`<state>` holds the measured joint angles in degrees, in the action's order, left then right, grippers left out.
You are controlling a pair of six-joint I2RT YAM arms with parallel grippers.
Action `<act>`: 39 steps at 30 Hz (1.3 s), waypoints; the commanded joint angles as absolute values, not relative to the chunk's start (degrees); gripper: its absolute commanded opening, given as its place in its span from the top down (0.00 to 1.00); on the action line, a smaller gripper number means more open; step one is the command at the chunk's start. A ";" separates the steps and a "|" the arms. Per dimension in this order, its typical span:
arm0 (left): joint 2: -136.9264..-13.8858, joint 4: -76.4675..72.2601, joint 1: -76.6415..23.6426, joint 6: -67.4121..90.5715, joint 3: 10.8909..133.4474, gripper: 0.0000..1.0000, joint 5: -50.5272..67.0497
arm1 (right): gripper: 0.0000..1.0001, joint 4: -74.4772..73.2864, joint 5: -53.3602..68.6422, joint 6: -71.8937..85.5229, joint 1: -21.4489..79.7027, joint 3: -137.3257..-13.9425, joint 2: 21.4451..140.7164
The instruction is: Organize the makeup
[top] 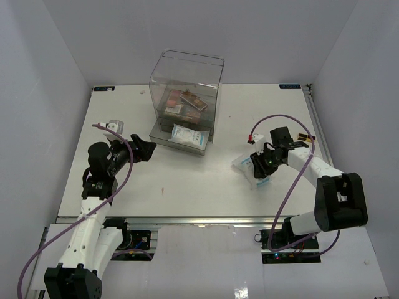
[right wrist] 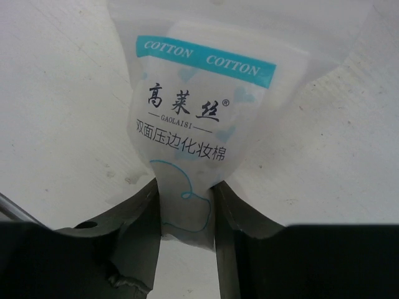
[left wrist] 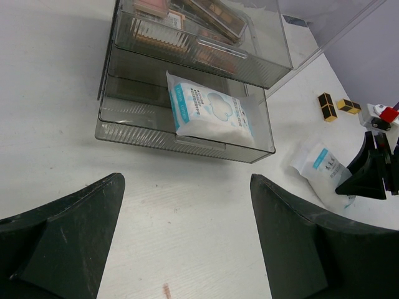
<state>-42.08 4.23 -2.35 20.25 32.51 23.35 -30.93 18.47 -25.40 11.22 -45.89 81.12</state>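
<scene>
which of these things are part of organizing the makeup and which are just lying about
job: cotton packet pinched by the right gripper; second cotton packet in the open lower drawer; palettes in the upper drawer; drawer box
lying about: two black-and-gold blocks, possibly makeup; reddish mark

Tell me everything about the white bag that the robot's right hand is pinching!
The cotton packet is a soft, clear plastic bag filled with white pads. A teal band across it reads COTTON twice, with black Chinese writing and pale blue shapes below. The right gripper pinches its near end, so the plastic bunches narrow there. It is over the white table, on the right side; whether it rests there or is lifted I cannot tell.
</scene>
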 commanded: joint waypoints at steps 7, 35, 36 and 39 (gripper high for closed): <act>-40.61 2.99 -2.11 20.21 32.52 0.07 24.08 | 0.84 -36.19 30.38 -36.00 12.11 -51.10 70.69; -34.15 6.02 -2.11 18.15 32.83 0.07 11.25 | 0.85 -20.35 16.35 -31.81 46.76 -121.98 121.81; -34.01 6.01 -2.11 18.07 32.82 0.07 11.07 | 0.84 -19.67 15.99 -31.38 47.06 -123.23 123.17; -33.66 6.52 -2.11 17.49 33.14 0.07 10.37 | 0.82 -17.14 14.41 -31.20 47.99 -125.05 126.64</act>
<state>-34.58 5.67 -2.35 18.87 32.49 12.57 -23.75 17.15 -33.79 46.73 -120.23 124.53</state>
